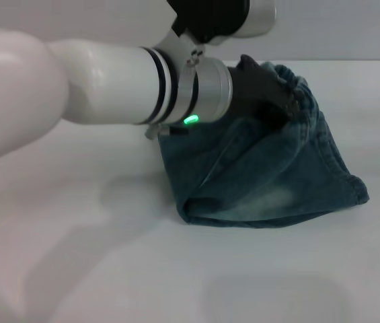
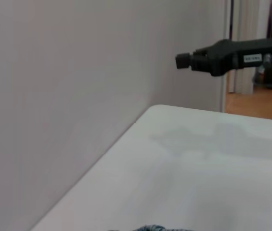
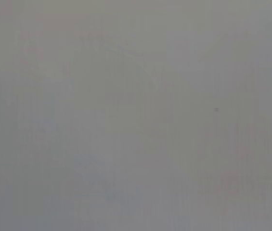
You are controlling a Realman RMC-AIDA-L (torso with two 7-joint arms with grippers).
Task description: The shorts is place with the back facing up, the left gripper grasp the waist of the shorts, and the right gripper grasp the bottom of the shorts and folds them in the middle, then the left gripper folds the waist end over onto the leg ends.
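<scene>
Bare table (image 1: 109,269) around bunched shorts (image 1: 263,182).

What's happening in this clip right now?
The left gripper holds the ruffled waist of the denim shorts, lifted above the white table. The shorts are bunched in a folded heap, so the last fold looks underway. The right gripper hangs above the table, away from the cloth.

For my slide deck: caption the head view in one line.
The left gripper lifts the ruffled waist of the folded denim shorts above the white table.
</scene>
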